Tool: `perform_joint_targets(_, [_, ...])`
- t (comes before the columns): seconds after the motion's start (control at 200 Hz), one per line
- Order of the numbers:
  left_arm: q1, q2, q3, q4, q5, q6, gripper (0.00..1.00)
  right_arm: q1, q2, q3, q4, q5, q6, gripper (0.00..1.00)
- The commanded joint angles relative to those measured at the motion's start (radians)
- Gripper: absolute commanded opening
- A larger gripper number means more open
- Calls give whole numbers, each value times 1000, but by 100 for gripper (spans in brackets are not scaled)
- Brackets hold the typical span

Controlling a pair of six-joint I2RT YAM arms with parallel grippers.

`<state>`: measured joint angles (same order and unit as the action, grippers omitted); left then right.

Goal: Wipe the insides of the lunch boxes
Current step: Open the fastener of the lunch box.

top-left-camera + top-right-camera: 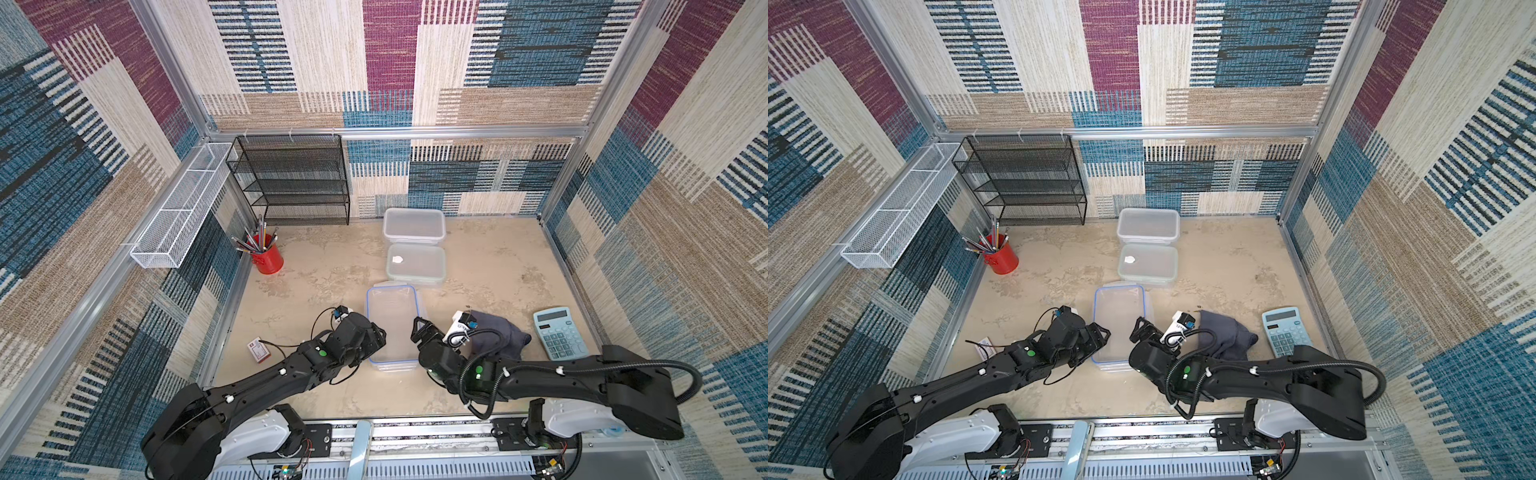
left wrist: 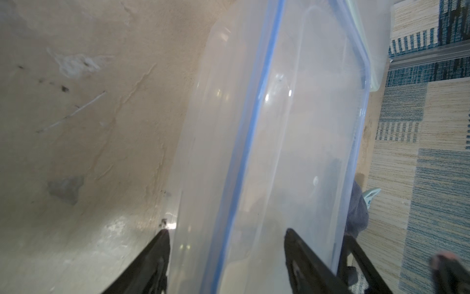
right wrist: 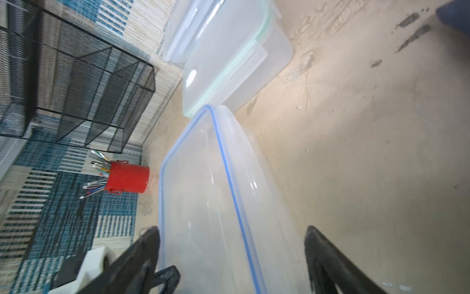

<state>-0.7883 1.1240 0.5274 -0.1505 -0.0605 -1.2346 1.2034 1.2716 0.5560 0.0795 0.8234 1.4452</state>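
Standing at the front of the cell, I see both arms gathered round the nearest lunch box [image 1: 392, 316], a clear, shallow tub with a blue seal line, sitting on the worktop [image 1: 490, 270] between them. The left gripper [image 1: 379, 333] is spread astride the tub's left wall: in its wrist view one finger [image 2: 160, 249] sits outside the wall and the other inside. I cannot tell whether it presses on the plastic. The right gripper [image 1: 419, 329] is spread wide and holds nothing, held above and beside the tub's right wall.

The grey cloth [image 1: 498, 336] lies in a heap on the worktop just behind the right gripper, beside the calculator [image 1: 559, 332]. Neither arm holds it, so no wiping is under way.

As for progress, the near tub looks clear inside, with no crumbs or smears that I can make out, so I would guess it is done or close to done. Behind it sits the middle lunch box [image 1: 415, 266], green-rimmed, with a small white scrap [image 1: 397, 259] on or in it. I cannot tell whether a lid covers it. Touching that one, nearest the back wall, stands the deep lunch box [image 1: 413, 224], frosted, its inside too hazy to judge. By my reckoning those two are left, and the cloth must be picked up first.
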Motion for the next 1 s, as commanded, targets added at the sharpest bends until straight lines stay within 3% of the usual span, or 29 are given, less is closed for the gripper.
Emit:
perform_joint_targets(0.0, [0,-6,12,-128,-3,7,74,-11,-107,-26,77,-23,-127,99])
perform_joint_targets(0.22, [5,-16,63,-176,-50,43,78,-66,-320,-16,-73,-104,-235,100])
perform_joint_targets(0.341, [13,-35,84,-196,-58,46,79,-88,-330,46,-167,-165,-310,93])
perform_joint_targets(0.391, [19,-49,88,-201,-56,41,79,-96,-293,103,-207,-194,-373,82])
perform_joint_targets(0.521, [37,-90,72,-171,-28,-2,80,-138,-121,283,-261,-345,-572,44])
perform_joint_targets(0.626, [41,-128,8,-81,-9,-95,80,-178,21,395,-296,-449,-690,14])
perform_joint_targets(0.691, [41,-148,-49,7,7,-165,80,-208,84,432,-296,-522,-748,0])
perform_joint_targets(0.997, [34,-239,-165,151,-48,-343,79,-269,335,486,-275,-682,-891,0])
